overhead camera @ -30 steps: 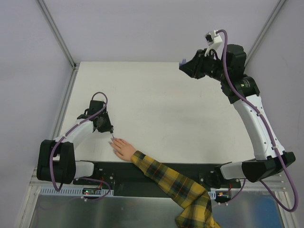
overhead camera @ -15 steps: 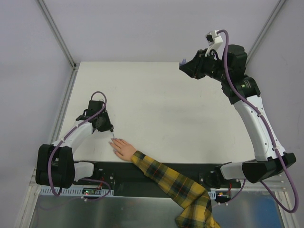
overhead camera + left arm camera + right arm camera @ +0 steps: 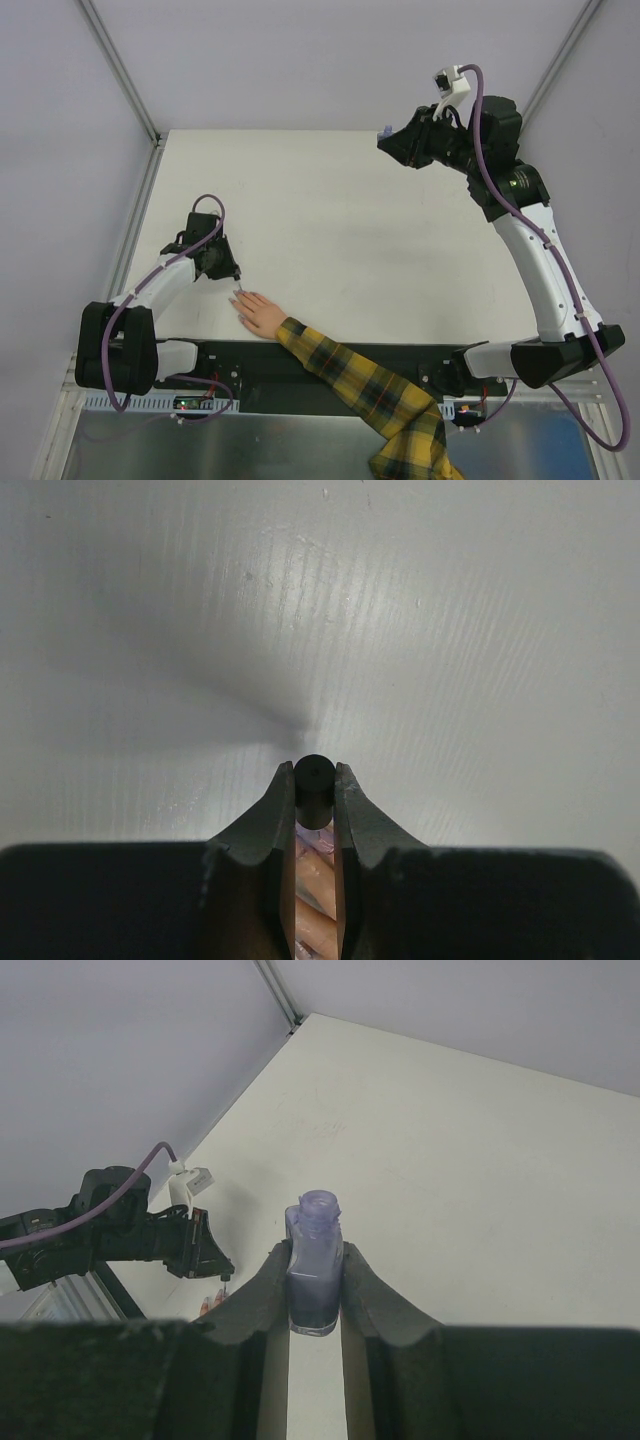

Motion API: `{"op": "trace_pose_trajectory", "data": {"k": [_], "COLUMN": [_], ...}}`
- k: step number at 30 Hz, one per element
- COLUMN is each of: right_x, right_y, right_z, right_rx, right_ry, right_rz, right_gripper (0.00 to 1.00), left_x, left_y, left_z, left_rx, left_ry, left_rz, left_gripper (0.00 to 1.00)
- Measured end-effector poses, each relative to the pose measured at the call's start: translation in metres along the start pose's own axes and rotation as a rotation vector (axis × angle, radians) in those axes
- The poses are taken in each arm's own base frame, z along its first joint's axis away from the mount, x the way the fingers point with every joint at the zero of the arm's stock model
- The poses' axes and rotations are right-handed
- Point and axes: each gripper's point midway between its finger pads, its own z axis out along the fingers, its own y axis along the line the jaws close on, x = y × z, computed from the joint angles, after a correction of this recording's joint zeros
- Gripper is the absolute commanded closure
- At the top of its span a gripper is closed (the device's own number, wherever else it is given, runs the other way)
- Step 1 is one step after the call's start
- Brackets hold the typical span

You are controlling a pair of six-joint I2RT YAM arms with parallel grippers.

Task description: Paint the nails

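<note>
- The mannequin hand (image 3: pixel 258 312) lies flat on the white table (image 3: pixel 330 230), lower left of centre in the overhead view. Its fingers point toward the upper left.
- The yellow-and-black plaid sleeve (image 3: pixel 370 390) runs off from it toward the bottom right and hangs over the table's near edge.
- The nails (image 3: pixel 238 299) are tiny pale specks at the fingertips, on the upper-left end of the hand. They're way too small from above to tell whether any has polish on it.
- The left gripper (image 3: pixel 230 272) sits just up and left of those fingertips, pointing down at them.
- In the left wrist view its jaws are clamped tight on a small round black cap (image 3: pixel 314 776), pinched right at the tips.
- Below the cap, in the slot between the jaws, you can see peach fingers, so the cap is right above the hand. I can't tell whether anything is actually touching a nail.
- The right gripper (image 3: pixel 388 140) is way off in the upper right of the overhead view, well apart from the hand.
- Its jaws are squeezed around the purple polish bottle (image 3: pixel 313 1280), gripping the body from both sides.
- The bottle is upright with its neck open on top.
- In the right wrist view the left arm shows up small at the left edge, with the table stretching out behind the bottle.
</note>
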Motion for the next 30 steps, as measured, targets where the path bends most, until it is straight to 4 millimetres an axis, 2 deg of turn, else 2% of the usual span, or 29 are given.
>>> {"op": "trace_pose_trajectory", "data": {"k": [8,30], "right_x": [-0.0003,-0.0003], "right_y": [0.0002,0.0000], "right_z": [0.0001,0.0002], "right_rx": [0.000,0.000], "right_ry": [-0.001,-0.001], "right_rz": [0.002,0.002], "right_gripper": [1.00,1.00], "left_x": [0.0081,0.0069], "left_y": [0.0018,0.0052], "left_z": [0.0069,0.0073], "left_rx": [-0.004,-0.028], "left_ry": [0.046,0.038], "left_rz": [-0.006,-0.036], "left_gripper": [1.00,1.00]}}
